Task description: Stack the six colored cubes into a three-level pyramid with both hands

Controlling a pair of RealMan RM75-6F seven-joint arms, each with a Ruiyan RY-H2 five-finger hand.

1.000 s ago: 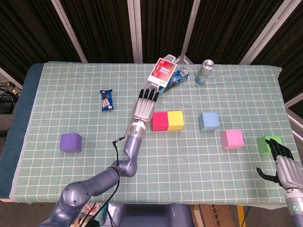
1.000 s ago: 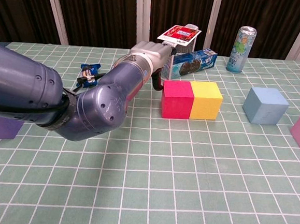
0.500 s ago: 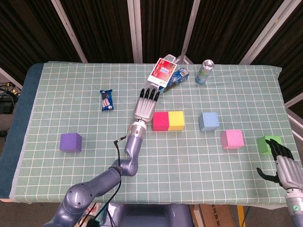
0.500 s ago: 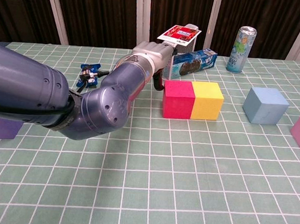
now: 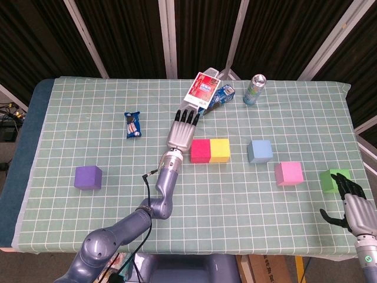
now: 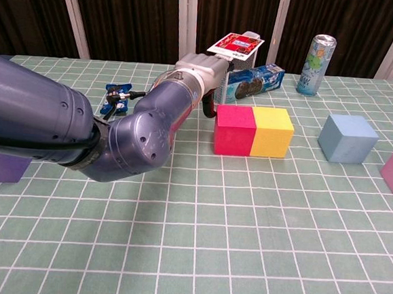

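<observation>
Clearly unreadable: writing on red-white packet (image 5: 201, 88), can (image 6: 317, 64).

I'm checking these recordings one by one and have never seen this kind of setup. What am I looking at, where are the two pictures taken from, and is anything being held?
This is a two-armed robot at a table with a green checked cloth; each arm ends in a robot hand with fingers like a person's. One picture looks down from the robot's head, the other looks forward from its chest.

The left robot hand lies stretched out flat beside the red cube, which touches the yellow cube. It holds nothing. The right robot hand waits at the table's near right corner, also empty, close to the green cube.

Also on the cloth are a blue cube, a pink cube and a purple cube, all apart. Nothing is stacked yet. Behind them are a drink can, snack packets and a small wrapper.
</observation>
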